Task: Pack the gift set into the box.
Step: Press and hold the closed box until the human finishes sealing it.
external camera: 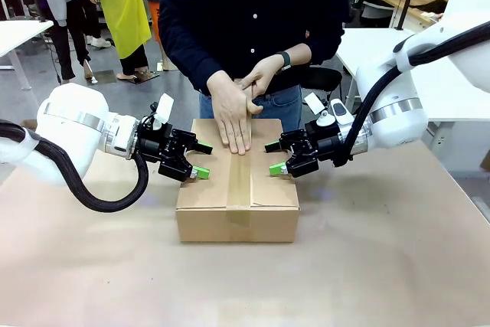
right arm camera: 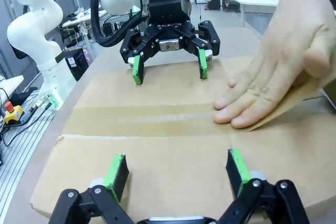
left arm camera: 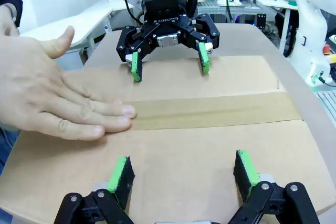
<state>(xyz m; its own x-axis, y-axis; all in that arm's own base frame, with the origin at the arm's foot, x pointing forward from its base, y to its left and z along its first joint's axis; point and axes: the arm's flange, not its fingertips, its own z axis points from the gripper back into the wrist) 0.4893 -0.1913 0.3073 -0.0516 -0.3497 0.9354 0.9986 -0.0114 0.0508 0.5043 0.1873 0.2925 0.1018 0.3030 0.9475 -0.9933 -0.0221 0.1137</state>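
The closed, taped box (external camera: 237, 189) is being pressed down along its long seam by a person's hand (external camera: 230, 116), flanked by the open, empty left gripper (external camera: 200, 160) and right gripper (external camera: 274, 157).

I see the box (external camera: 237, 189) shut and taped, sitting mid-table. My left gripper (external camera: 200, 160) and right gripper (external camera: 275, 157) hang spread over its left and right edges, facing each other — the top between them is open cardboard. The person's hand (external camera: 231, 112) lies flat on the far end of the tape (external camera: 240, 181) — that blocks the far side. The near side stands free.
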